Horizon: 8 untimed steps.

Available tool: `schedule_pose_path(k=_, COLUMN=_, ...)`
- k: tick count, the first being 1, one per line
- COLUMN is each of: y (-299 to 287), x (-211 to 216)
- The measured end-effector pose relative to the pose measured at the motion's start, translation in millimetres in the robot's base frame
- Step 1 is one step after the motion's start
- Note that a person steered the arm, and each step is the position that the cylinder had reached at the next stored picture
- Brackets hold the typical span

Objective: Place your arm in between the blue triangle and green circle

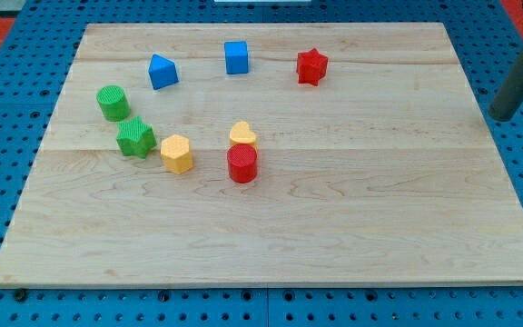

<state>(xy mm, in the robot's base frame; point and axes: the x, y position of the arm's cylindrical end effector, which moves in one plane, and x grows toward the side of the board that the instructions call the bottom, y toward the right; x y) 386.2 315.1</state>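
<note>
The blue triangle [162, 71] sits near the view's top left on the wooden board [352, 200]. The green circle [113, 103] lies below and to the left of it, with a small gap between them. My rod enters at the view's right edge; my tip [500, 115] rests at the board's right edge, far to the right of both blocks.
A blue cube [236, 56] and a red star [311, 66] lie along the top. A green star [135, 137], a yellow hexagon [177, 153], a yellow heart [242, 134] and a red cylinder [242, 164] lie left of centre. Blue pegboard surrounds the board.
</note>
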Motion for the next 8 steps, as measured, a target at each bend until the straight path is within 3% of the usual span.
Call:
schedule_pose_path(k=4, y=7.0, x=-14.4)
schedule_pose_path(k=5, y=-26.7, x=-36.2)
schedule_pose_path(k=8, y=-304.1, x=-0.7)
